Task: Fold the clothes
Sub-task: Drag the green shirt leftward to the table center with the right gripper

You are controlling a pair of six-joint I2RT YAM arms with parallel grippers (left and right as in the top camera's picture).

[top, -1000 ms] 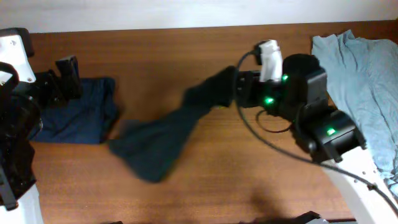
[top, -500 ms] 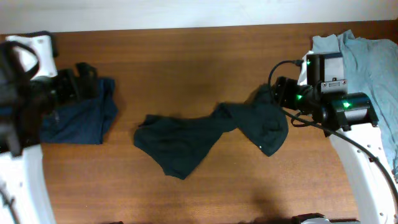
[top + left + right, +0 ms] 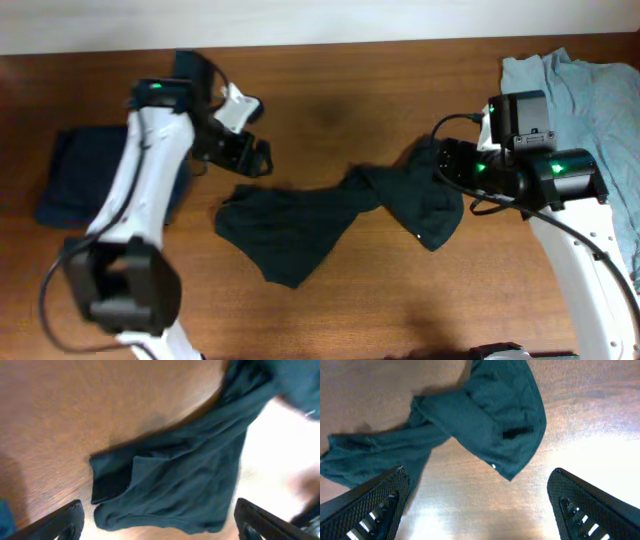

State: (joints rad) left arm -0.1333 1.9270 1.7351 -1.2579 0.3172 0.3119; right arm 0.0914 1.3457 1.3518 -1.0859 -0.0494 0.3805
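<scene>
Nearest you, mid-tabletop (image 3: 350,310): the dark tee (image 3: 290,235) lies crumpled and unfolded. Its wide left lobe is flat. A twisted neck of cloth runs up and right into a rounded bunch on the right.

There is a small white mark (image 3: 418,236) on the near edge of that bunch. You can also see it from the right wrist (image 3: 493,466).

Left claw (image 3: 252,158): your wrist view shows both fingers (image 3: 55,524) spread wide with nothing gripped. The tee (image 3: 190,475) sits on the wood below the gap. From overhead the claw is just past the far edge of the left lobe. Can't tell if it touches the cloth.

Right claw (image 3: 443,165): also wide open and holding nothing. Its fingers (image 3: 372,505) frame the right bunch (image 3: 490,415), which lies on the wood below. From overhead it's at the far right edge of that bunch. Contact is unclear.

Further out, on the left edge, the navy garment (image 3: 75,180) is a flattish stack. The left arm crosses its right side. It is well apart from the tee.

Far right corner: the pale blue-grey garment (image 3: 590,100) is spread loose and runs off the right edge of the frame. The right arm overlaps its near part.
</scene>
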